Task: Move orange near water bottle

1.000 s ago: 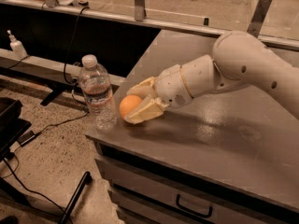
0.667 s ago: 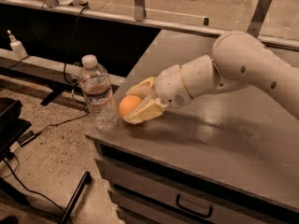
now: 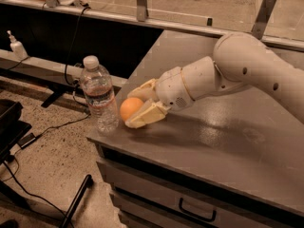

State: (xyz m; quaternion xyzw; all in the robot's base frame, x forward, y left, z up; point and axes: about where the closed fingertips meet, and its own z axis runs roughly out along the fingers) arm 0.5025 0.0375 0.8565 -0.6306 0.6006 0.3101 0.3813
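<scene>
- The arm has hardly moved in the last second: pincer (image 3: 131, 110) opening around the orange (image 3: 129, 108), low over the table (image 3: 213, 141) corner, just beside the water bottle (image 3: 99, 96).
- Orange, by my judgement: light, firm, smooth-skinned, rolls freely; can be gripped across its widest middle.

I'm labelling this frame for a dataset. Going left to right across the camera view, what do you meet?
From the left: pump bottle → water bottle → orange, between the opening fingers of the tool, which reaches in from the right → robot arm.
</scene>
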